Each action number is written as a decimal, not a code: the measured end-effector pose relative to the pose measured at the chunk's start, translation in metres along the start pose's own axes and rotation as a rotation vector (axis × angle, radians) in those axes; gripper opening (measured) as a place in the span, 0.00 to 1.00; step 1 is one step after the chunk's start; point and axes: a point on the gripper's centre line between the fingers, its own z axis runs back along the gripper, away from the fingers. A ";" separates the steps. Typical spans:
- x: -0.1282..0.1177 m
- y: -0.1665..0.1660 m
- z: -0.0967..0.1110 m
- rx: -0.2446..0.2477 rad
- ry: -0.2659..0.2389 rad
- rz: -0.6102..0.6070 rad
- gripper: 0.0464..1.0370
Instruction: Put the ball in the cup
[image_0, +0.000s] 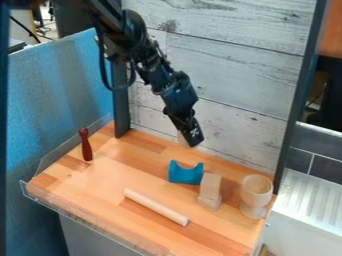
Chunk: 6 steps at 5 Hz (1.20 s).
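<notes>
Cannot tell how open the gripper is or whether it holds the ball; best centre high over the cup, at its four o'clock, then lower before releasing.

no words, numbers or signs are showing legibly. a small white marking is standing out against the black gripper, which is hanging above the blue block in the camera view; the marking is appearing too small and unclear to read.
</notes>
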 end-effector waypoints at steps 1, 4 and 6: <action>0.012 -0.018 0.028 0.025 -0.049 0.022 0.73; 0.035 -0.080 0.013 -0.032 -0.024 -0.021 0.73; 0.040 -0.083 -0.021 -0.041 -0.015 0.002 0.73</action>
